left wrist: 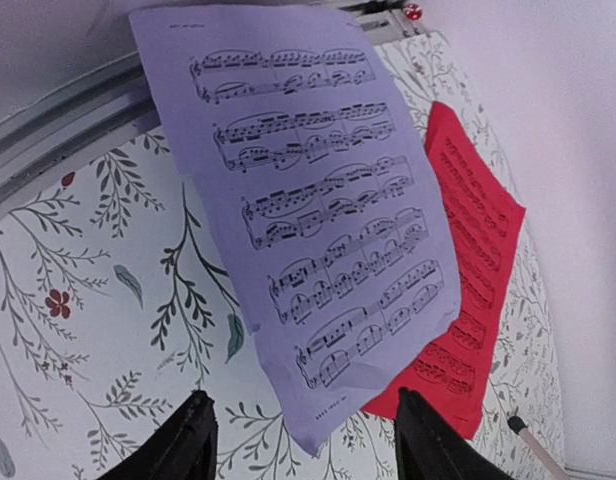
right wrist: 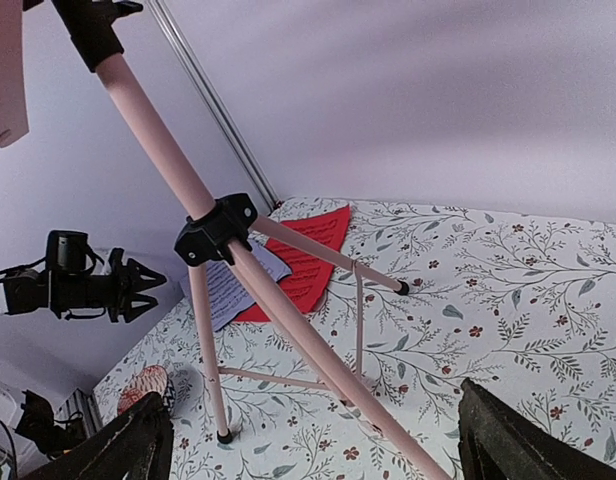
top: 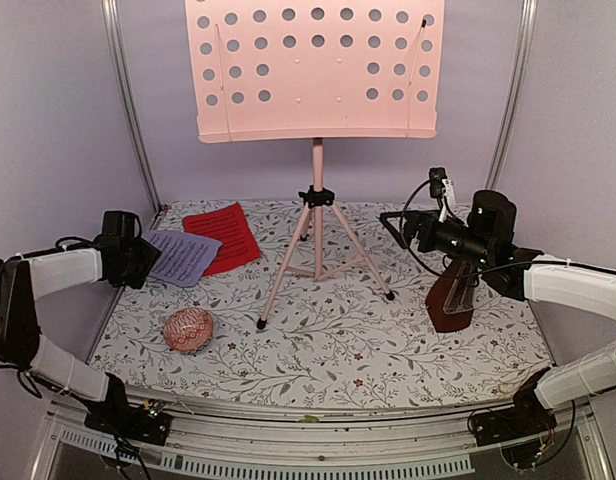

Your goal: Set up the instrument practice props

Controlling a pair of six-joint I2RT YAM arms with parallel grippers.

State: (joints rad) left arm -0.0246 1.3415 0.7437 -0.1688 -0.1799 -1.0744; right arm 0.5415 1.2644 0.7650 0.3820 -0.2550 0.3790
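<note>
Lavender page [left wrist: 318, 250] lies flat on the floral mat [left wrist: 88, 300], overlapping the red page [left wrist: 473, 290]; your left gripper [left wrist: 303, 400] straddles its corner, jaws apart; right gripper [right wrist: 313, 400] gapes too. Slip one finger underneath before pinching

- I get soft, even, bright light in all three views, seemingly from above, with no harsh glare anywhere.
- Shadows on the bench [top: 408, 340] are faint and fuzzy-edged, sitting close under the feet of the music stand [top: 316, 70].
- The overhead view leans the frame posts [top: 128, 110] outward towards its edges.
- In my left wrist view the lavender page [left wrist: 318, 220] is crisp, while the left tool [left wrist: 300, 400] reads as a black silhouette.
- In my right wrist view the right tool [right wrist: 313, 395] is dark and soft, and the wall [right wrist: 438, 90] carries faint streaky bands.
</note>
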